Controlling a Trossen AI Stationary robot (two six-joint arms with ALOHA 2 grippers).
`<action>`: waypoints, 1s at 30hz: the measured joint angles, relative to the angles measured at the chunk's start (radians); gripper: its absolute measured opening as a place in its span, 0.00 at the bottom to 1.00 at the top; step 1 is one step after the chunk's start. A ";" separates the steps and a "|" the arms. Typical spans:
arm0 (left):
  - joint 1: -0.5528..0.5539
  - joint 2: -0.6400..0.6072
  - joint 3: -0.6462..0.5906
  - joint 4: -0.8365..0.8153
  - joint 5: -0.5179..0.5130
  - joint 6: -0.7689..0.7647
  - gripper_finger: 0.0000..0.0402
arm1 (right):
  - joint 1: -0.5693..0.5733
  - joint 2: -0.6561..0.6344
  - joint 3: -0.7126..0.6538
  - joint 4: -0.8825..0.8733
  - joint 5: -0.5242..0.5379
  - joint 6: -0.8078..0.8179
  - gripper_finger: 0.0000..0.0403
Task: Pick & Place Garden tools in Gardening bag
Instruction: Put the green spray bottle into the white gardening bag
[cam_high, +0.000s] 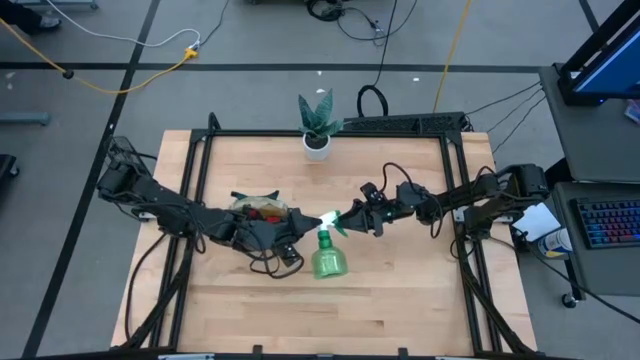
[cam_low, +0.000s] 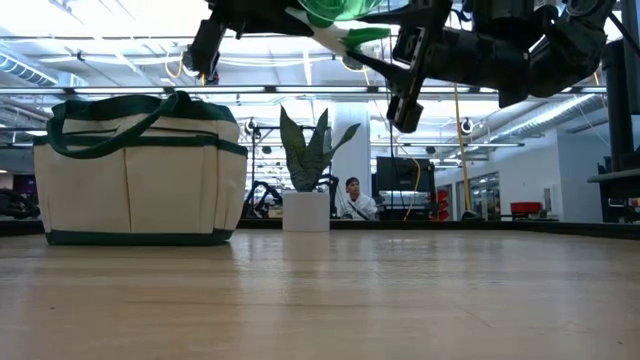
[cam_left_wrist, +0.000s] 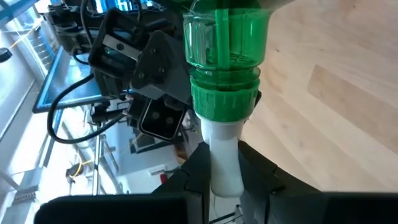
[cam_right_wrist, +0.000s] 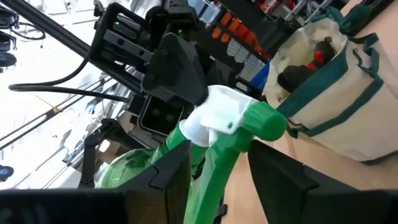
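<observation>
The left arm comes in from the left edge of the high view and reaches toward the centre of the worktop (cam_high: 400, 300). Along its forearm, left of centre, stands the gardening bag (cam_high: 250, 205), cream with dark green trim and upright on the wood. Its mouth is open, and red and dark items (cam_right_wrist: 317, 56) show inside, though which tools they are cannot be told. In the low view the bag fills the left of the frame, its loop handles lying over the top.

The left end effector (cam_left_wrist: 225, 171) is at the centre of the high view, just right of the bag. It is closed on the white neck of a green spray bottle (cam_left_wrist: 224, 56), with 1 finger pressed against each side. The bottle is held clear of the worktop. In the high view its clear green body (cam_high: 328, 262) sits just below centre and its white and green sprayer head (cam_right_wrist: 242, 121) points toward the right arm. The low view shows only a green and white part of it at the top edge, with bare wood under it.

The right end effector (cam_right_wrist: 221, 165) meets the bottle from the right. Its 2 fingers stand apart on either side of the green sprayer head, with a narrow gap on each side, so it is open. Its arm runs off to the right edge of the worktop.

At the upper middle of the high view a leafy plant (cam_high: 318, 115) stands in a white pot (cam_high: 317, 145), well apart from both arms.
</observation>
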 joint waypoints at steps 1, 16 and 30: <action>0.000 0.000 0.000 -0.003 -0.003 -0.003 0.13 | 0.000 0.000 0.000 -0.004 0.000 -0.002 0.39; -0.004 0.000 0.000 -0.170 -0.052 -0.218 0.13 | -0.019 -0.001 0.000 -0.034 -0.003 -0.131 0.38; -0.049 -0.038 0.000 -0.320 -0.043 -0.434 0.13 | -0.042 0.000 0.000 -0.036 -0.002 -0.150 0.39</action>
